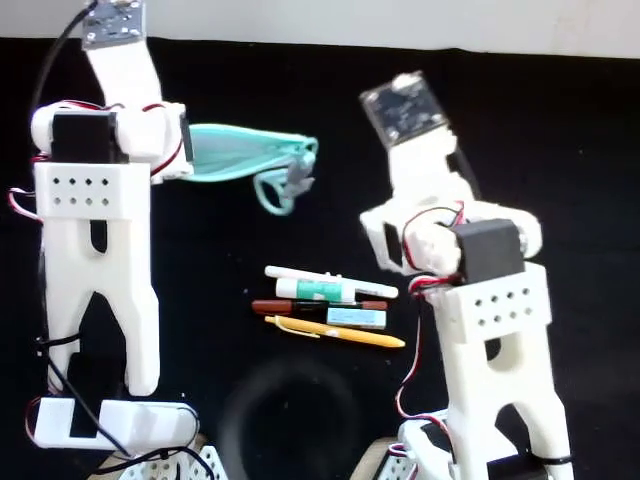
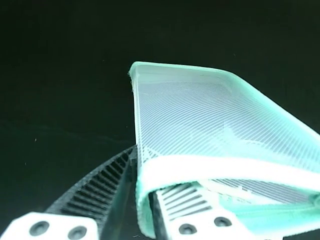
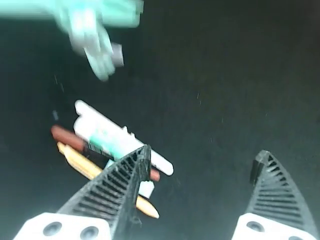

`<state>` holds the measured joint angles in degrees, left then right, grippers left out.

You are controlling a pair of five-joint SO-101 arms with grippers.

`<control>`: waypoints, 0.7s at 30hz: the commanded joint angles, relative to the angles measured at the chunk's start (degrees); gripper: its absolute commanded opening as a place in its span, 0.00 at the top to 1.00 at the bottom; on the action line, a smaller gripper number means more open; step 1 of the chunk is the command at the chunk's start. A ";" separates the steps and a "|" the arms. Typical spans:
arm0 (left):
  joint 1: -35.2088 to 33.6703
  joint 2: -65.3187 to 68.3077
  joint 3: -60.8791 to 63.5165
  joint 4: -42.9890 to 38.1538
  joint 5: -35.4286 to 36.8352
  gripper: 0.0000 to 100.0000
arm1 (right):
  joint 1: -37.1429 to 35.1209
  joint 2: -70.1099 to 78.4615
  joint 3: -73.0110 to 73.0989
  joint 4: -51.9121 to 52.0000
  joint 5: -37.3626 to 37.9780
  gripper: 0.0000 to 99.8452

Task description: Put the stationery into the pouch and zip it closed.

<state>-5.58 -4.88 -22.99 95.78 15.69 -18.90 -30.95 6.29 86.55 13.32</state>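
A teal mesh pouch (image 1: 240, 153) is held above the black table, its strap and zip pull (image 1: 285, 186) hanging at its free end. My left gripper (image 1: 186, 150) is shut on the pouch's edge (image 2: 200, 120), with a black finger (image 2: 107, 180) on one side of the rim. The stationery lies in a small pile: a white pen (image 1: 330, 277), a white-and-green marker (image 1: 318, 291), a brown marker (image 1: 300, 306), a pale blue piece (image 1: 356, 318) and a yellow pen (image 1: 335, 333). My right gripper (image 3: 204, 156) hovers open just right of the pile (image 3: 107, 137), holding nothing.
The right arm's white body (image 1: 480, 300) stands close to the right of the pile, and the left arm's body (image 1: 95, 250) stands at the left. The black table (image 1: 250, 420) has free room in front of the pile and between pile and pouch.
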 commanded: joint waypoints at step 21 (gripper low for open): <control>-8.75 -1.54 -2.15 -3.08 -1.58 0.99 | -17.80 -17.36 52.44 -28.79 19.25 0.74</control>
<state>-13.76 -4.88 -22.99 93.41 15.25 -34.90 -47.30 58.77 60.26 29.41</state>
